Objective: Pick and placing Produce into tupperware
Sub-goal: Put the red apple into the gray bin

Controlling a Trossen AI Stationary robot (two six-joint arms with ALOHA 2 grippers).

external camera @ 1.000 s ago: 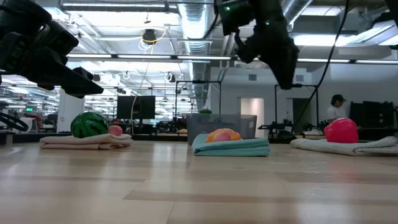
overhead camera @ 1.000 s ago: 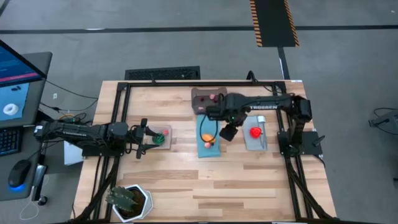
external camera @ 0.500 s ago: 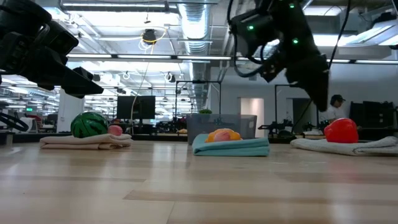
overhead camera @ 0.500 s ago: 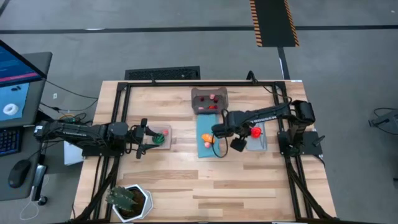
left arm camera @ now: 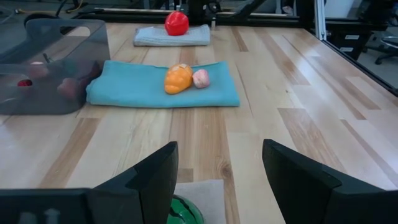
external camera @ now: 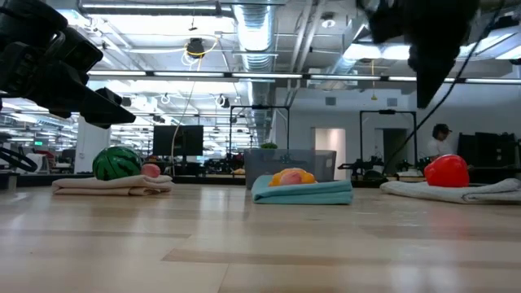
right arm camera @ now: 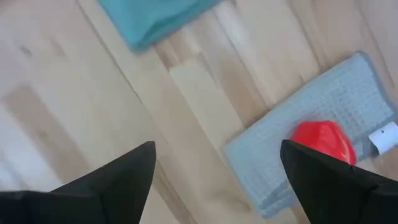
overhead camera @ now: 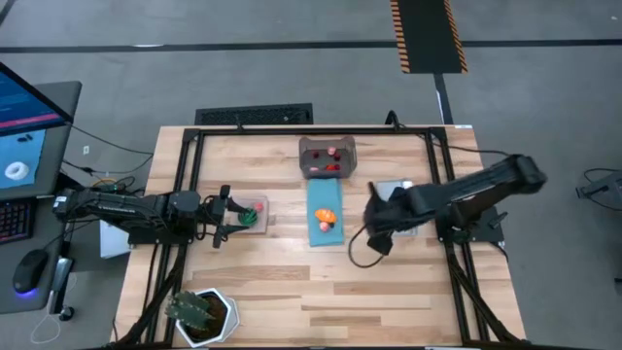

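The right gripper [right arm camera: 217,171] hangs above the tabletop [overhead camera: 292,292] with its two fingers [right arm camera: 115,177] spread wide and nothing between them. In its wrist view one red produce piece [right arm camera: 323,140] lies on a grey mat [right arm camera: 311,130] just past the fingers, and a corner of the blue mat [right arm camera: 152,18] shows farther off. From above, the right arm covers most of that grey mat, to the right of the blue mat.

The left gripper [left arm camera: 217,180] sits to the left of the blue mat, its two fingers [left arm camera: 298,180] apart over a tan mat [overhead camera: 255,216] and closed on nothing. One round green piece [external camera: 116,163] and one small pink piece [external camera: 151,170] rest on that tan mat.

On the blue mat lie two pieces touching each other: one orange [left arm camera: 178,79] and one pale pink [left arm camera: 201,78].

The one tupperware [overhead camera: 328,157] stands just behind the blue mat, at the far edge of the tabletop, with small red and pink pieces inside; their count is hard to tell.

One spiky plant in a white pot [overhead camera: 202,313] stands at the near left corner of the tabletop.
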